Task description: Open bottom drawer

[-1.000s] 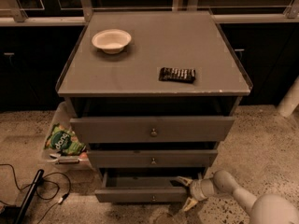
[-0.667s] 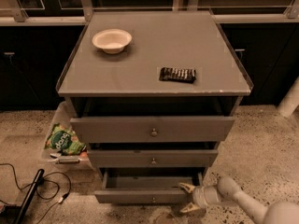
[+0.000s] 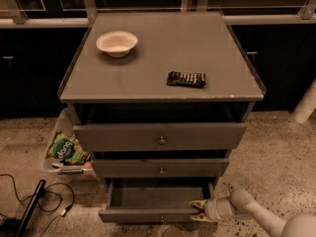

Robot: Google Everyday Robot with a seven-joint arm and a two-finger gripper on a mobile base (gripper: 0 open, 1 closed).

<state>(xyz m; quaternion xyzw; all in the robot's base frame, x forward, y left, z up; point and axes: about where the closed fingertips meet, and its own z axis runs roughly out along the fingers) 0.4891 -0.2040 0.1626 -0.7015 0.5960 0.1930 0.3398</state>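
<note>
Currently the bottom drawer (image 3: 148,215) stands pulled well out of the grey cabinet (image 3: 163,78), its shallow box open to view beneath the middle drawer (image 3: 133,168). The gripper (image 3: 196,211) sits low at the right end of the drawer's front panel, jaws parted, one finger above and one below the panel's end; any clamping is not discernible. Judgement: task largely done. Left, at most, is a little more travel, then backing the arm away.
</note>
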